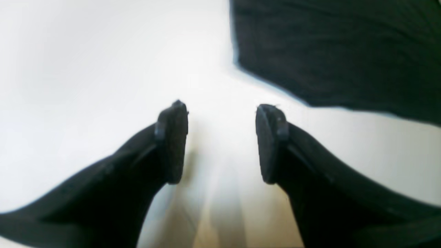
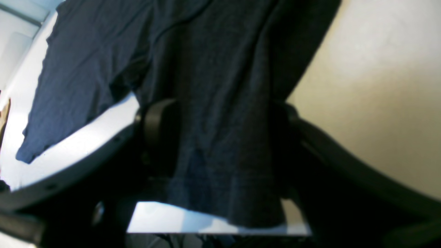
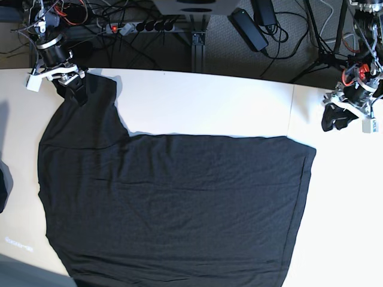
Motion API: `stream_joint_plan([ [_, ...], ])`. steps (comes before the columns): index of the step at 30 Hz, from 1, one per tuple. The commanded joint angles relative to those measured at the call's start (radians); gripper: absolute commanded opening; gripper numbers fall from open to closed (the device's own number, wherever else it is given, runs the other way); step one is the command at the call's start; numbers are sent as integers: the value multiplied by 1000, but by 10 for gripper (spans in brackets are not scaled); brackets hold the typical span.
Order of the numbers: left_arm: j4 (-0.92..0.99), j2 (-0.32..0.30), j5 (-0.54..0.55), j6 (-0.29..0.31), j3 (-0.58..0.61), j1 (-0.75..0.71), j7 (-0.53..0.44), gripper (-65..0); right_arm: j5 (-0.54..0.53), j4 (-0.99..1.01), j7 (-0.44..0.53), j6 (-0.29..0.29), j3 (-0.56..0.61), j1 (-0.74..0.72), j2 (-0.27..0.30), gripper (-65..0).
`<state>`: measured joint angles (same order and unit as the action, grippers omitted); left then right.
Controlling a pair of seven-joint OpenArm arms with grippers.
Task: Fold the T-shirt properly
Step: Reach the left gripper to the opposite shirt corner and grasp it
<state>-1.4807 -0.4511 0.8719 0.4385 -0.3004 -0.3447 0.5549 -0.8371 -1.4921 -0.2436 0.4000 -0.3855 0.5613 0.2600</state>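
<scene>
The black T-shirt (image 3: 173, 203) lies spread flat on the white table (image 3: 209, 101), one sleeve (image 3: 90, 101) reaching to the far left corner. My right gripper (image 3: 75, 89) sits at that sleeve. In the right wrist view its jaws stand wide apart and the T-shirt (image 2: 213, 69) drapes across the gap of the right gripper (image 2: 224, 106), unpinched. My left gripper (image 3: 338, 116) hovers at the table's far right, off the cloth. In the left wrist view the left gripper (image 1: 224, 106) is open and empty above bare table, a corner of the T-shirt (image 1: 337, 51) ahead to its right.
Beyond the table's far edge lie a power strip (image 3: 131, 27), a power adapter (image 3: 248, 30) and tangled cables. A seam (image 3: 292, 113) crosses the tabletop on the right. A dark object (image 3: 2, 191) shows at the left edge. The shirt's near hem runs off the bottom of the base view.
</scene>
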Motion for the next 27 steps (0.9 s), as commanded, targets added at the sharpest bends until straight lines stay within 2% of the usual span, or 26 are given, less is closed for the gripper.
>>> stream_joint_plan([
  [1,21,-17,42,33,-5,25,-3,-303,31,0,-44,-4,2,6,3,-262],
  [9,261,-11,123,82,57,164,60,-303,30,0,-45,-3,2,-1,3,-262],
  [16,278,28,91,82,196,230,64,-303,30,0,-45,-3,2,-1,3,-262],
  [18,278,50,79,80,225,241,68,-302,30,0,-45,-3,2,-1,3,-262],
  [22,278,98,28,14,237,248,66,-303,30,0,-45,-4,2,-1,3,-262],
  [27,278,129,16,14,237,248,50,-303,30,0,-45,-3,2,-1,3,-262],
])
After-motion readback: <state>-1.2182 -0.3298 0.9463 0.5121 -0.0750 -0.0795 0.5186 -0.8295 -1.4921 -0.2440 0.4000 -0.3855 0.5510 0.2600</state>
